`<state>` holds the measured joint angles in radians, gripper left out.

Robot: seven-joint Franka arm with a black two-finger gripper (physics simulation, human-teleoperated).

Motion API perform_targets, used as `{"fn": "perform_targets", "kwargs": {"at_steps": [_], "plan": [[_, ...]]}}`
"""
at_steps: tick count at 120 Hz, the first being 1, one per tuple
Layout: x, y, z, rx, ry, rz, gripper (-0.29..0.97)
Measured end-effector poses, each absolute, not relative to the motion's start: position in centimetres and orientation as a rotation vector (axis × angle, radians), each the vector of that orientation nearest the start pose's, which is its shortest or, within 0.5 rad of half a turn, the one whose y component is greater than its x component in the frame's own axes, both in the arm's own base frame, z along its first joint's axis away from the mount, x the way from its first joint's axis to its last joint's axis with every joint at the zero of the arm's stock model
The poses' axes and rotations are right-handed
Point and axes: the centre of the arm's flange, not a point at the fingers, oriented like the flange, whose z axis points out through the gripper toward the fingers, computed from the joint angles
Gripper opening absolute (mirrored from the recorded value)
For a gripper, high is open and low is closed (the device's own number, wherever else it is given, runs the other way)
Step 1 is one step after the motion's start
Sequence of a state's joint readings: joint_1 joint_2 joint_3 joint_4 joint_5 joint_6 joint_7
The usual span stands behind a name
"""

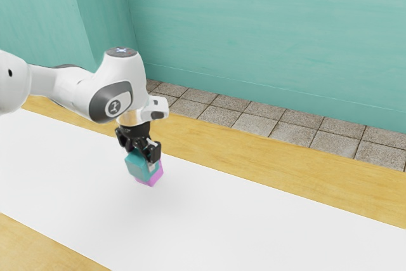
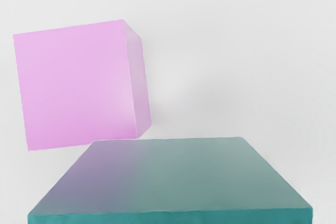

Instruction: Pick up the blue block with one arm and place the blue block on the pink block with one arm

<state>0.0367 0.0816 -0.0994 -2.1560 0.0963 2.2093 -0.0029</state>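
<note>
Claw (image 1: 141, 155) at the end of the arm (image 1: 70, 87), which reaches in from the exterior view's left, pinches the blue block (image 1: 135, 165) from two sides, one finger on each flank. The block hangs low over the white bench (image 1: 254, 220). Just to its right in that view the pink block (image 1: 154, 176) peeks out from behind and below it, the two overlapping so closely that I cannot tell there whether they touch. The main risk, as I judge it, is a release made too soon. In the wrist view the pink block (image 2: 79, 85) lies off to one side of the held blue block (image 2: 173, 182), with bare bench (image 2: 252, 51) under most of it, so the blue one would catch only an edge, tip off, or knock the pink one askew. A descent from this offset could also shove the pink block along the bench. The exterior view gives the grip and the height above the bench; the wrist view gives the sideways misalignment, which the exterior angle hides, along with the skewed set of the pink block relative to the blue one.
</note>
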Motion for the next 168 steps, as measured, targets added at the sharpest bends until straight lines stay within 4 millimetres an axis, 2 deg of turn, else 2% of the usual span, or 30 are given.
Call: {"fn": "perform_targets", "kwargs": {"at_steps": [17, 27, 47, 79, 114, 168], "plan": [[56.4, -0.1, 35.8, -3.047, 0.108, 0.141, 0.38], [58.0, -0.1, 35.2, -3.042, 0.109, 0.185, 0.38], [59.4, 0.0, 35.0, -3.034, 0.11, 0.248, 0.38], [59.6, 1.1, 35.7, -3.079, 0.062, 0.274, 0.38], [60.7, 1.0, 35.8, -3.128, 0.073, 0.213, 0.38], [61.6, 2.1, 34.1, -3.133, 0.12, 0.227, 0.38]]}}
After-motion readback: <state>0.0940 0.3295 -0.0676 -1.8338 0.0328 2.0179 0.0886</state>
